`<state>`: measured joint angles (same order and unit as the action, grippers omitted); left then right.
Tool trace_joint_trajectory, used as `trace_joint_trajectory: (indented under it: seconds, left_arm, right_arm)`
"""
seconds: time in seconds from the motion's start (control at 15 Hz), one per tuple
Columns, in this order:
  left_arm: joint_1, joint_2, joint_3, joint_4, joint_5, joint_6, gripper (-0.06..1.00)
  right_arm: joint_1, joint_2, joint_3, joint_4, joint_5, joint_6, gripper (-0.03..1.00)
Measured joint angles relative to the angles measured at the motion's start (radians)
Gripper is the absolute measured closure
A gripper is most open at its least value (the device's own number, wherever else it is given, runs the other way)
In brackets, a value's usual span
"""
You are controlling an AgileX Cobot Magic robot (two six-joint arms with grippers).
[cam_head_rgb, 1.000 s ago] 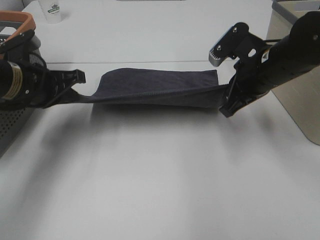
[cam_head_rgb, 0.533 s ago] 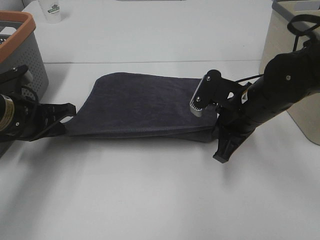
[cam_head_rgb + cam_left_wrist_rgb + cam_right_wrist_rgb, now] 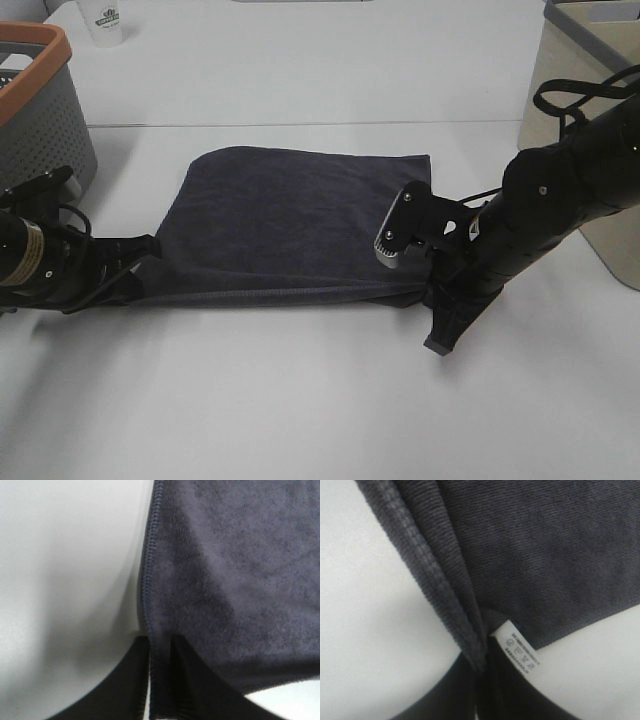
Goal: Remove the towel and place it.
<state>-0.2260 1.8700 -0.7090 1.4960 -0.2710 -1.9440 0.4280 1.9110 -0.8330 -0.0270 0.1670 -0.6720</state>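
Left gripper [image 3: 160,647], right gripper [image 3: 481,672], towel [image 3: 290,215] spread between

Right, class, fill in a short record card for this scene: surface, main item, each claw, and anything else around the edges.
Surface: white table
Main item: dark grey towel, spread across the middle of the table
Left claw: closed on the towel's hemmed edge at its left end
Right claw: closed on the towel corner that carries the white tag
Far left: grey basket with an orange rim; white cup beyond it
Far right: beige bin
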Motion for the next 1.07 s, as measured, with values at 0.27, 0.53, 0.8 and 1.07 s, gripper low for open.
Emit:
trace_joint_trajectory:
  seconds: [0.27,0.53,0.8,1.07]
  left_arm:
    - [0.002,0.000,0.000,-0.010,-0.016,0.008,0.26]
    - [0.002,-0.048,-0.005,-0.010,-0.022,0.047,0.17]
    - [0.002,-0.157,-0.039,-0.009,-0.023,0.047,0.17]
    - [0.002,-0.194,-0.189,0.023,-0.028,0.047,0.17]
  right_arm:
    - [-0.001,-0.001,-0.005,-0.001,-0.001,0.002,0.51]
    - [-0.002,-0.056,0.001,0.014,0.106,0.009,0.34]
    - [-0.002,-0.218,0.001,0.015,0.128,0.012,0.33]
    - [-0.002,-0.346,0.001,0.015,-0.069,0.063,0.33]
